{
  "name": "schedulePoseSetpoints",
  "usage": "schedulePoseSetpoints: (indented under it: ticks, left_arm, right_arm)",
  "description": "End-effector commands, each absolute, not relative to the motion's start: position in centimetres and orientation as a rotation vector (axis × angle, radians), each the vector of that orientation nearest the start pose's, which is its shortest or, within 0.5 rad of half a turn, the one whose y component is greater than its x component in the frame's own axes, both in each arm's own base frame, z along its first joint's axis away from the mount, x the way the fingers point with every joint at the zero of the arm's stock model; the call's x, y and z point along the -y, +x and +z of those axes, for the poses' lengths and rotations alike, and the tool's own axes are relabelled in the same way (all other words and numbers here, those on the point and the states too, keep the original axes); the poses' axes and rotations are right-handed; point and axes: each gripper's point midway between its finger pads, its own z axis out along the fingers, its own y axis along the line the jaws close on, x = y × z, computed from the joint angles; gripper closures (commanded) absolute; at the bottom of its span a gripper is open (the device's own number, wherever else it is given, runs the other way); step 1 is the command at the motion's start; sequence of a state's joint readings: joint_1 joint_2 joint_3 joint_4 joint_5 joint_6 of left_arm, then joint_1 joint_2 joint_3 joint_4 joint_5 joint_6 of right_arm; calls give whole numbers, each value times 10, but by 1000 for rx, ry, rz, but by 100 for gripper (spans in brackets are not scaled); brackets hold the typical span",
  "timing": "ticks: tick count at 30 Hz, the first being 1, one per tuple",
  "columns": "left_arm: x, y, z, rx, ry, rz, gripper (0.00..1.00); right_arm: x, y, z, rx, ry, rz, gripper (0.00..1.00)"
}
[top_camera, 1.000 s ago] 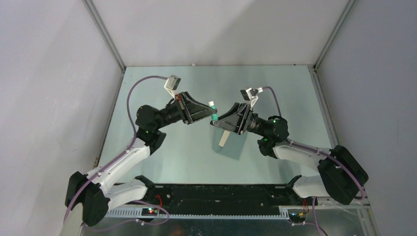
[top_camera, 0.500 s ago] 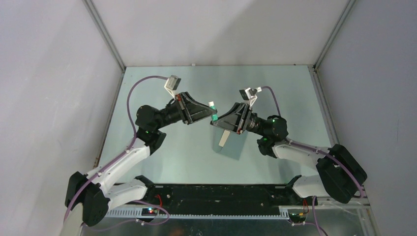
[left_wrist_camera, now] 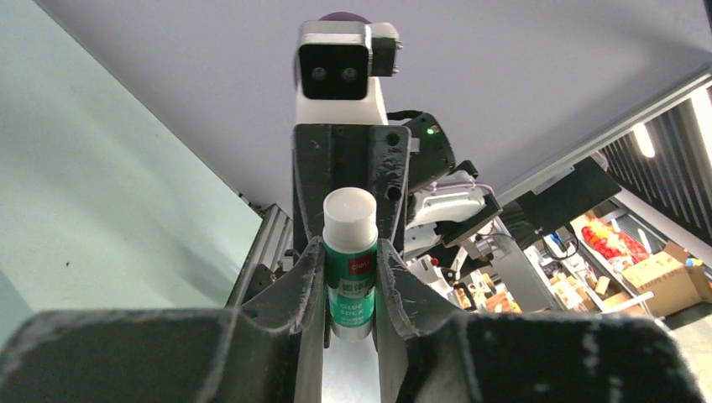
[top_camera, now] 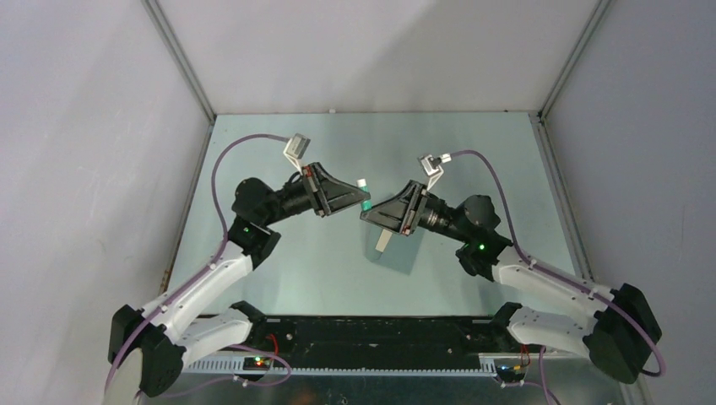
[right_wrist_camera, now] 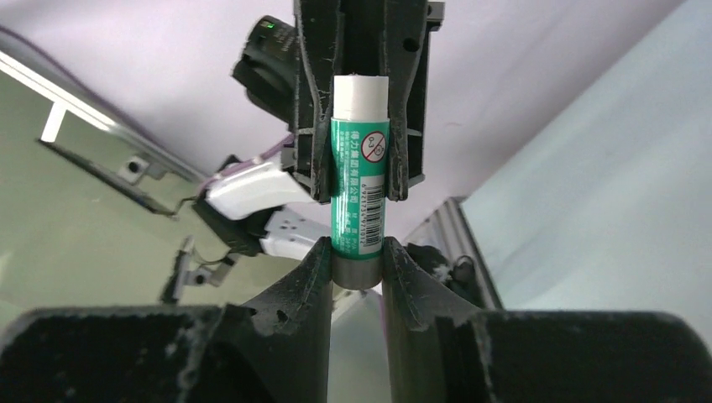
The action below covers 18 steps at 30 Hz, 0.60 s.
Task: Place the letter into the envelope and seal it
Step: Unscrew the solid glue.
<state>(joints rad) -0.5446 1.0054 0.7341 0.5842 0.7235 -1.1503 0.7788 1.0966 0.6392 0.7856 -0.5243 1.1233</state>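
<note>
Green-bodied glue stick [right_wrist_camera: 358, 180] clamped by both left gripper [left_wrist_camera: 349, 262] and right gripper [right_wrist_camera: 358, 253], tan letter [top_camera: 382, 242] showing at envelope [top_camera: 401, 258], top view only.

You are looking at a glue stick [top_camera: 365, 193] hanging in the air over the pale green tabletop [top_camera: 321, 270], not touching it. In the right wrist view its green label [right_wrist_camera: 360, 189] is showing a barcode and a round prohibition mark, with a white end above and a grey end below. Grey walls [top_camera: 76, 169] are enclosing the table, and cardboard boxes [left_wrist_camera: 663, 273] are sitting in the room beyond.
</note>
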Motion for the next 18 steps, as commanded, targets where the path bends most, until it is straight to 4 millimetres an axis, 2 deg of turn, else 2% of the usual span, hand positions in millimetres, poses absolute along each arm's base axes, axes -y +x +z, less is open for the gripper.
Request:
schedulePoseSetpoints:
  ticks: [1,2,3,4,5,6,7,8,9,10,11,12,17,18]
  left_arm:
    - [282,194,373,-1568,288,-1780,100]
    - [282,195,373,-1571,286,-1780,100]
    - [282,196,372,-1574,284,-1776,100]
    - [282,196,371,-1583,280,-1775,100]
    - [282,197,371,-1584,279,-1773,100]
    - [282,197,371,-1586,277,-1772,100]
    - [282,197,370,-1591,275,-1770,100]
    - [282,198,370,-1591,273,-1768,100]
    - [282,198,369,-1595,269,-1768,100]
    - [282,198,369,-1595,268,-1768,100]
    - [282,199,369,-1594,267,-1766,100]
    - [282,198,369,-1594,267,-1765,100]
    - [281,198,368,-1600,263,-1757,100]
    - [281,198,368,-1601,263,-1755,100]
  right_arm:
    - [-330,171,353,-1563,-337,1668,100]
    - [-332,173,344,-1604,-346,1596,100]
    - [-331,172,354,-1589,-354,1567,100]
    - [-332,173,346,-1621,-366,1485,100]
    - [-332,172,354,-1607,-373,1459,100]
    - [-333,173,347,-1632,-380,1384,100]
    - [-337,165,355,-1619,-402,1378,100]
    - [-335,172,348,-1642,-394,1299,100]
    - [-338,166,355,-1630,-413,1288,100]
    - [-334,176,348,-1655,-386,1187,100]
    - [-337,172,354,-1648,-392,1170,100]
    - [-335,178,349,-1665,-381,1108,100]
    - [-332,181,355,-1656,-332,1061,100]
    - [-330,180,352,-1672,-336,1051,100]
